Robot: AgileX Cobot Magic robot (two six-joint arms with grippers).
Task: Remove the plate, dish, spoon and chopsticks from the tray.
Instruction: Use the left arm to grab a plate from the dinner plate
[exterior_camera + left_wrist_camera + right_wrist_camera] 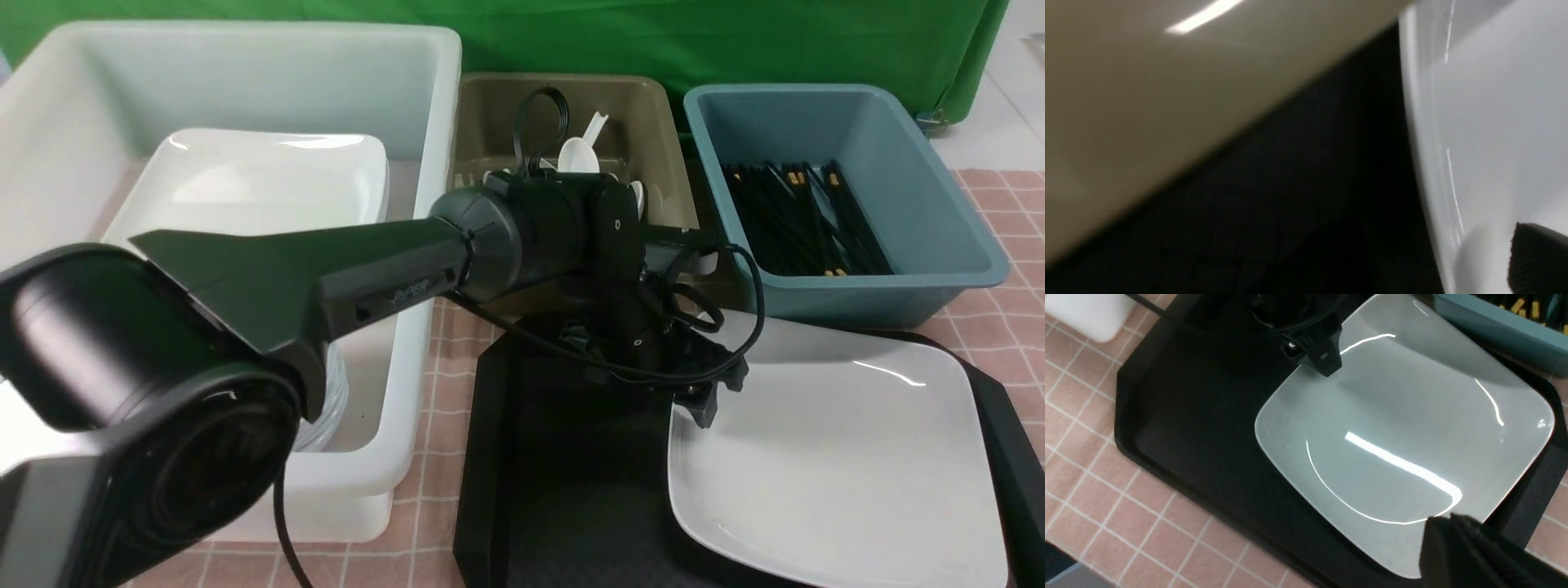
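The white square plate lies on the right half of the black tray. My left gripper is low at the plate's far left rim and stands open, with one ribbed pad hovering just above the plate. The other finger is out of view. My right gripper is shut with nothing in it, above the near corner of the plate. A white spoon lies in the olive bin. Black chopsticks lie in the blue bin. No other dish shows on the tray.
Behind the tray stand the olive bin and the blue bin. At the left is a big white bin holding another large square plate. My left arm crosses over the white bin. Pink checked cloth covers the table.
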